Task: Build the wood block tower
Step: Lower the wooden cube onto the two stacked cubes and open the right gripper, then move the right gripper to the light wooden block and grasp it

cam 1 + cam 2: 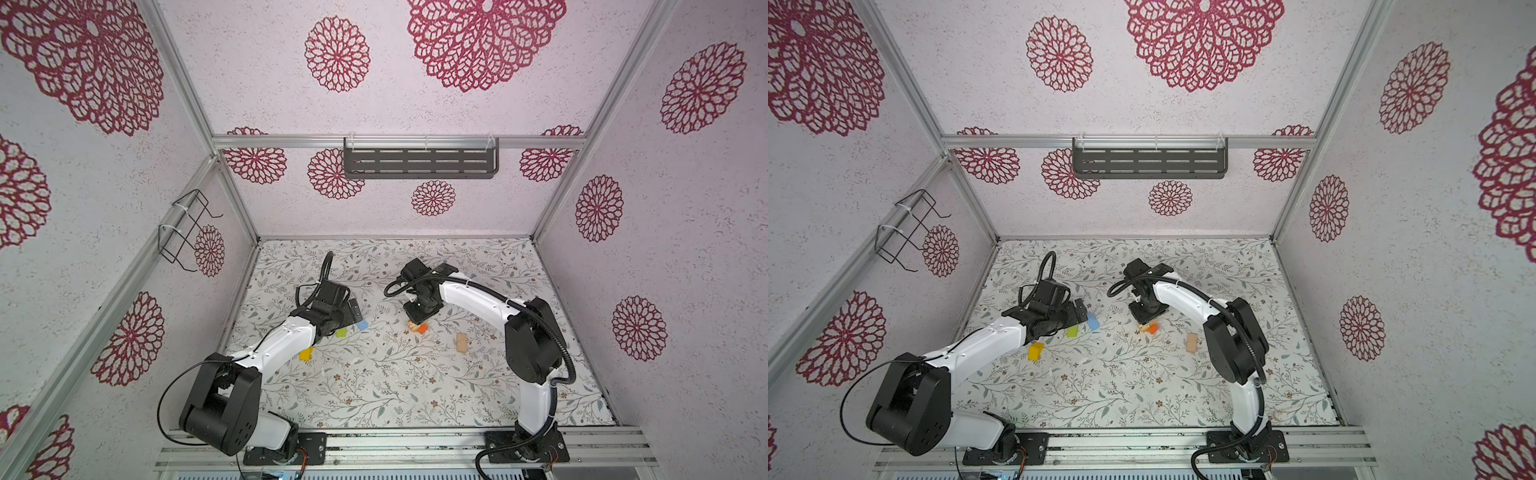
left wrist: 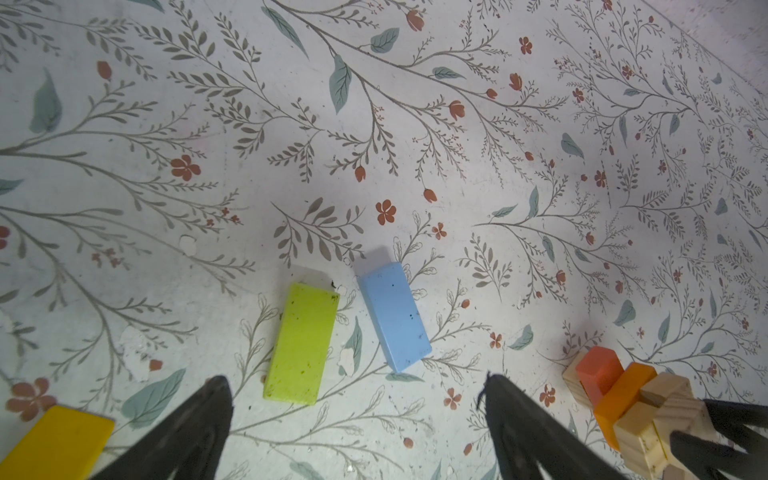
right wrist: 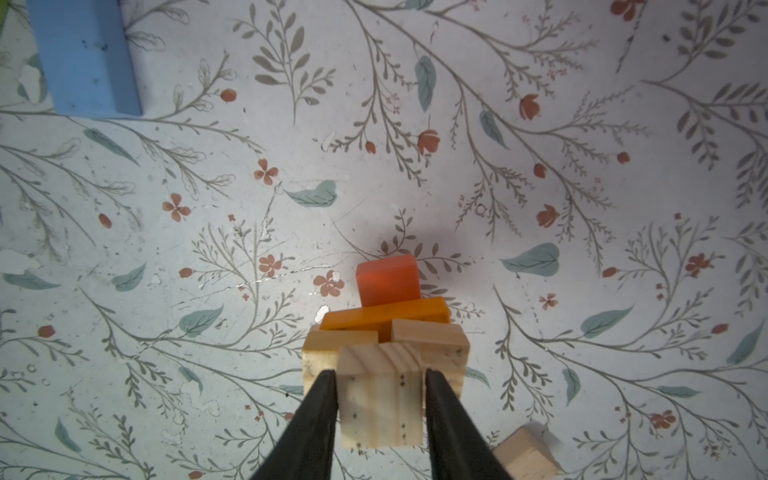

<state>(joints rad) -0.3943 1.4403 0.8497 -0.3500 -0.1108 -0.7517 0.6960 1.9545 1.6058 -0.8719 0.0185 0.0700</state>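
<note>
The wood block tower [image 3: 386,316] stands mid-table: a red-orange block, an orange one across it, then plain tan pieces; it also shows in both top views [image 1: 417,327] [image 1: 1150,327]. My right gripper [image 3: 380,374] hangs over it, its fingers flanking the top tan block [image 3: 380,399] with a thin gap at one side. Left of the tower, my left gripper [image 2: 356,379] is wide open and empty above the table. Just ahead of it lie the green block [image 2: 301,345] and the light blue block [image 2: 395,318]. The yellow block [image 2: 54,440] lies off to one side.
A loose tan block [image 1: 461,342] lies on the mat right of the tower, near the right arm's elbow. A dark shelf [image 1: 419,162] hangs on the back wall and a wire rack [image 1: 187,228] on the left wall.
</note>
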